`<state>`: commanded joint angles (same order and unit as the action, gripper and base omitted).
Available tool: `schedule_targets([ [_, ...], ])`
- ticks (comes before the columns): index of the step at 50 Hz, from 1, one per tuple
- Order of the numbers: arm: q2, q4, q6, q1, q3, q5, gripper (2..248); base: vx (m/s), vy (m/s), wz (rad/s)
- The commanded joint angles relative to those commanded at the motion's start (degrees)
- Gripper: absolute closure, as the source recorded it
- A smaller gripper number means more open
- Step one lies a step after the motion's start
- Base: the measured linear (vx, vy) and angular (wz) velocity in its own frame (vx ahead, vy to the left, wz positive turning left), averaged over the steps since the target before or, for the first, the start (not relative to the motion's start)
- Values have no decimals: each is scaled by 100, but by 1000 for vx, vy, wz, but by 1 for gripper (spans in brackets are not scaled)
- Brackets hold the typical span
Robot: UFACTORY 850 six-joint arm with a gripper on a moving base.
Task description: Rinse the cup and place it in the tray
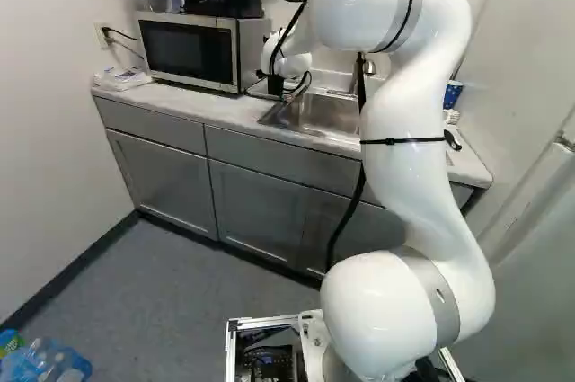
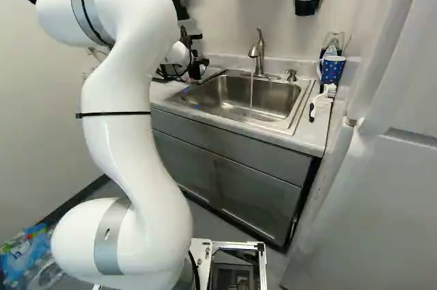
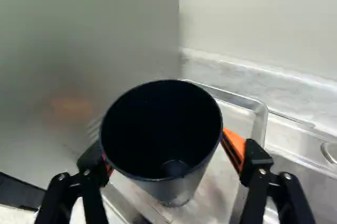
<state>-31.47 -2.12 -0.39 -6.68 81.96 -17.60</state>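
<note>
In the left base view, reaching with the arm [image 1: 413, 121] to the far side, over the counter [image 1: 207, 109], into the narrow gap between the microwave [image 1: 189, 48] on the left and the sink [image 1: 325, 115] on the right. In the right base view, see water [image 2: 251, 93] falling from the faucet [image 2: 257, 58] into the sink, right of the arm's reach; probably meant for the rinse, and judging by the cup's place away from the stream, likely past that step. In the wrist view, pinching the cup [image 3: 176, 183] from two sides with the tool [image 3: 171, 161], orange pads [image 3: 235, 142] around the outer wall, so as to leave the mouth free. Held mouth up, base toward the tray [image 3: 259, 129], presumably to set down standing. Cannot tell whether touching the tray or just above. Next, lower if needed, then let go gently, minding the microwave close beside.
</note>
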Motion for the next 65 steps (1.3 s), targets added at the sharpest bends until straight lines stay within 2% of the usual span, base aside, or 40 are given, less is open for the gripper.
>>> schedule_targets([
  [3,0,0,0,0,0,0,20,0,0,0],
  [4,0,0,0,0,0,0,3,0,0,0],
  [65,402,0,0,0,172,0,3,0,0,0],
])
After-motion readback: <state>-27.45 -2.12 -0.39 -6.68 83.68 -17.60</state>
